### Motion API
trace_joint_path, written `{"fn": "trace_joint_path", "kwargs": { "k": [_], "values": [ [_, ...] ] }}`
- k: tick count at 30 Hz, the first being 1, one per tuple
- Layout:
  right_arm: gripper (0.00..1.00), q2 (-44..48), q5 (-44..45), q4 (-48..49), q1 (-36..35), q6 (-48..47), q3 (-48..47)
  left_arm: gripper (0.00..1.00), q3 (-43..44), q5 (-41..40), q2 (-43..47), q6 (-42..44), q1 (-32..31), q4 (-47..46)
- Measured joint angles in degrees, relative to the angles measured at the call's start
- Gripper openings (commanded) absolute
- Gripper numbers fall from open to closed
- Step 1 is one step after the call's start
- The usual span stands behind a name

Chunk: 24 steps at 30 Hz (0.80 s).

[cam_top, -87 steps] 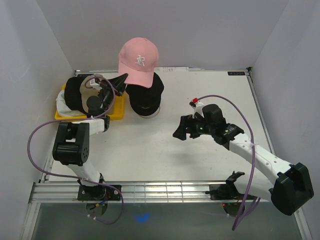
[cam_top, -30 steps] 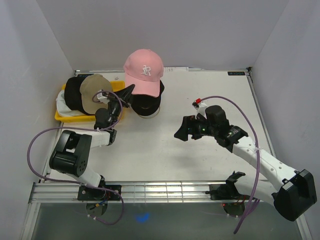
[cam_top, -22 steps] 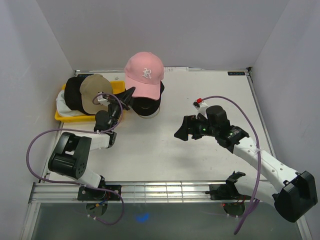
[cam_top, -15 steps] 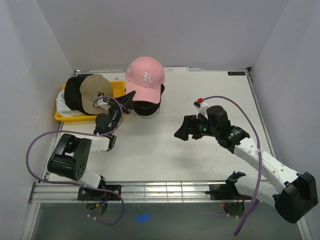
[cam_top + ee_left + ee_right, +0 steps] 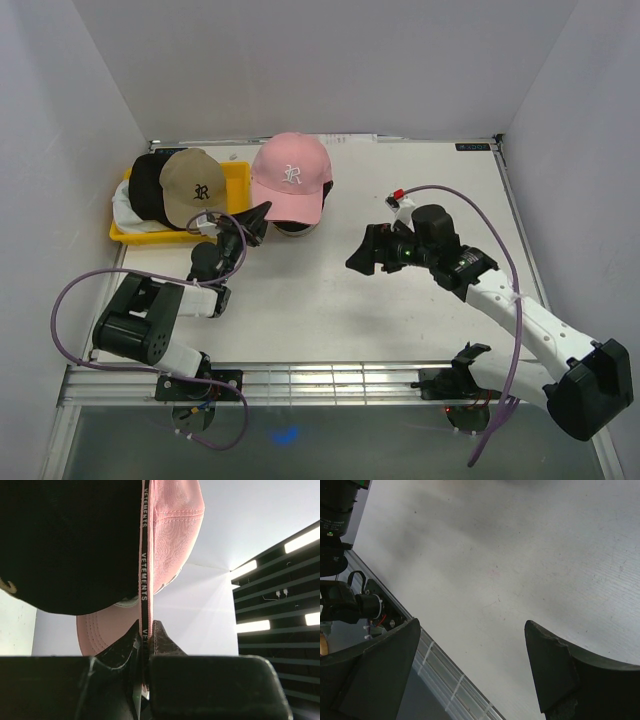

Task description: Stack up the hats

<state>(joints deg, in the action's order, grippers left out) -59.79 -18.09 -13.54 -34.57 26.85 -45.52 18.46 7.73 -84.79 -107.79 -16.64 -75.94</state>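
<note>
A pink hat (image 5: 290,185) sits on top of a black hat (image 5: 292,227) at the back middle of the table. My left gripper (image 5: 257,215) is shut on the pink hat's lower left edge. In the left wrist view the fingertips (image 5: 161,639) pinch the pink hat (image 5: 172,525) along its black lettered inner band, with the black hat (image 5: 65,540) pressed against it. A tan hat (image 5: 193,185) lies on another black hat (image 5: 146,185), with a white hat (image 5: 124,208) beneath. My right gripper (image 5: 362,256) is open and empty above the table middle; it also shows in the right wrist view (image 5: 470,672).
A yellow tray (image 5: 150,236) at the back left holds the tan, black and white hats. White walls close in the table on three sides. A metal rail (image 5: 320,380) runs along the near edge. The right wrist view shows bare tabletop (image 5: 520,555).
The pink hat has come down and forward onto the black hat, with my left gripper still holding its edge. The right arm has barely moved.
</note>
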Motion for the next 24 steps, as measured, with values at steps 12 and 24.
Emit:
{"fn": "trace_joint_path", "kwargs": {
  "k": [12, 24],
  "values": [
    [0.9, -2.6, 0.1, 0.1, 0.0, 0.0, -2.1, 0.0, -4.0, 0.7, -1.8, -0.3, -0.1, -2.9],
    [0.9, -3.5, 0.2, 0.1, 0.0, -0.3, -2.1, 0.0, -7.3, 1.6, -5.0, -0.2, -0.1, -6.8]
  ]
}}
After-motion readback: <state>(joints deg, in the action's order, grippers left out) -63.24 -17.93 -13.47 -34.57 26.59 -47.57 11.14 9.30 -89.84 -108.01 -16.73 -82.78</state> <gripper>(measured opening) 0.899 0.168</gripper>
